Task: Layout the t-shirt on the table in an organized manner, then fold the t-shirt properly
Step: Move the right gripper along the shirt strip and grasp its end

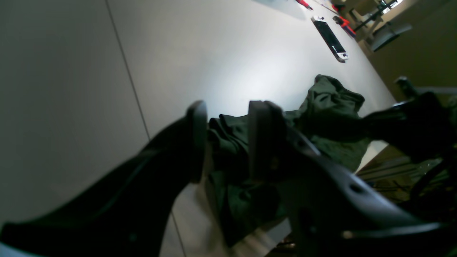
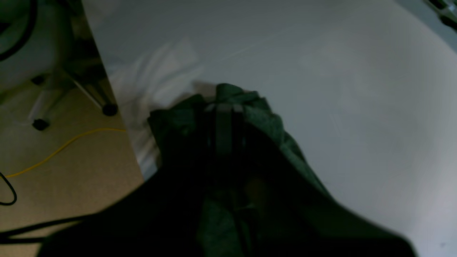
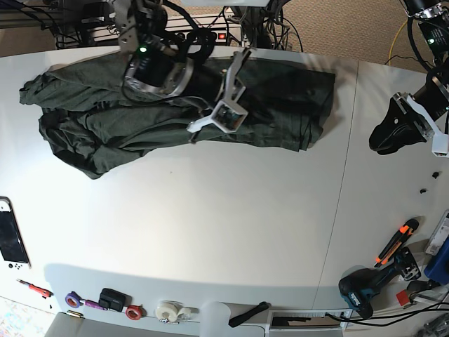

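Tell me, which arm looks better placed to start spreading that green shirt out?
The right arm. Its gripper is already shut on the t-shirt, over the bunched cloth. The left gripper hangs beside the shirt over bare table, holding nothing.

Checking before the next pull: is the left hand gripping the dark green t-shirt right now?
No. In the base view the left hand hovers over bare white table, well apart from the dark green t-shirt.

handheld console (image 3: pixel 12 242), tape rolls (image 3: pixel 167 311), drill (image 3: pixel 370 283)
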`<state>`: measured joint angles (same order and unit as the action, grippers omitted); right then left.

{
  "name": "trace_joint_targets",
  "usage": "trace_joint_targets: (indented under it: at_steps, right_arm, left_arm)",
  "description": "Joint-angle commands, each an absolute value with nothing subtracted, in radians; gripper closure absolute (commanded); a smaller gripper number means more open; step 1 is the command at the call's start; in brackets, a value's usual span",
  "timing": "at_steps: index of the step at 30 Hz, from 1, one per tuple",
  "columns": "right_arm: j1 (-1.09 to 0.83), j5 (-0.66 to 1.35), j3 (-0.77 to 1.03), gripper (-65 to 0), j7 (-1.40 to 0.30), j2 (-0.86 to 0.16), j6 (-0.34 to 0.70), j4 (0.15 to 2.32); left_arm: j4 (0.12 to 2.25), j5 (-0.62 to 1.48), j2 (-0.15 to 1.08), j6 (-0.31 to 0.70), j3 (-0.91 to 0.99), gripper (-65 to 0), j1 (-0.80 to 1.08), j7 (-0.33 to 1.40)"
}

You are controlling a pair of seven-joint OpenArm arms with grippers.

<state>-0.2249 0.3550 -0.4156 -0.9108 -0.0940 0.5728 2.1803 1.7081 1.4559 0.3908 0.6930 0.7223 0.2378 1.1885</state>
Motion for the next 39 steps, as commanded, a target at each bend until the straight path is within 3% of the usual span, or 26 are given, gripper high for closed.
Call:
trace_joint_targets:
  at_steps: [1, 7, 20, 21, 23, 25, 30, 35, 39]
  right_arm:
    - [-0.218, 0.354, -0.427, 0.0, -0.859, -0.091, 0.564, 2.188]
    - [-0.218, 0.29, -0.486, 0.0, -0.796, -0.08, 0.513, 2.157]
    - [-0.219, 0.227, -0.518, 0.0, -0.812, 0.045, 0.514, 2.069]
    - [-0.218, 0.227, -0.518, -1.4, -0.829, 0.045, 0.514, 2.068]
    - [-0.219, 0.227, -0.518, -18.8, -0.85, 0.045, 0.516, 2.068]
    - [-0.218, 0.226, -0.518, -28.6, -0.842, 0.045, 0.515, 2.068]
    - [-0.194, 0.115, -0.515, -28.8, -0.838, 0.044, 0.496, 2.122]
    - [-0.155, -0.147, -0.485, -28.8, -0.839, 0.044, 0.334, 2.265]
    - [-0.155, -0.212, -0.384, -28.8, -0.864, 0.044, 0.27, 2.318]
  left_arm:
    - [1.724, 1.484, 0.41, 0.698, 0.729, -19.8, 0.233, 1.17]
    - [1.724, 1.484, 0.41, 0.698, 0.729, -19.8, 0.233, 1.17]
    - [1.724, 1.484, 0.404, 0.698, 0.729, -19.8, 0.233, 1.174]
    - [1.724, 1.484, 0.404, 0.698, 0.729, -19.8, 0.233, 1.175]
    - [1.724, 1.484, 0.404, 0.698, 0.729, -19.8, 0.233, 1.182]
    - [1.724, 1.484, 0.405, 0.698, 0.729, -19.8, 0.233, 1.182]
    - [1.724, 1.484, 0.405, 0.698, 0.729, -19.8, 0.22, 1.182]
    - [1.724, 1.484, 0.418, 0.698, 0.731, -19.8, 0.18, 1.182]
    - [1.724, 1.484, 0.427, 0.698, 0.75, -19.8, 0.163, 1.182]
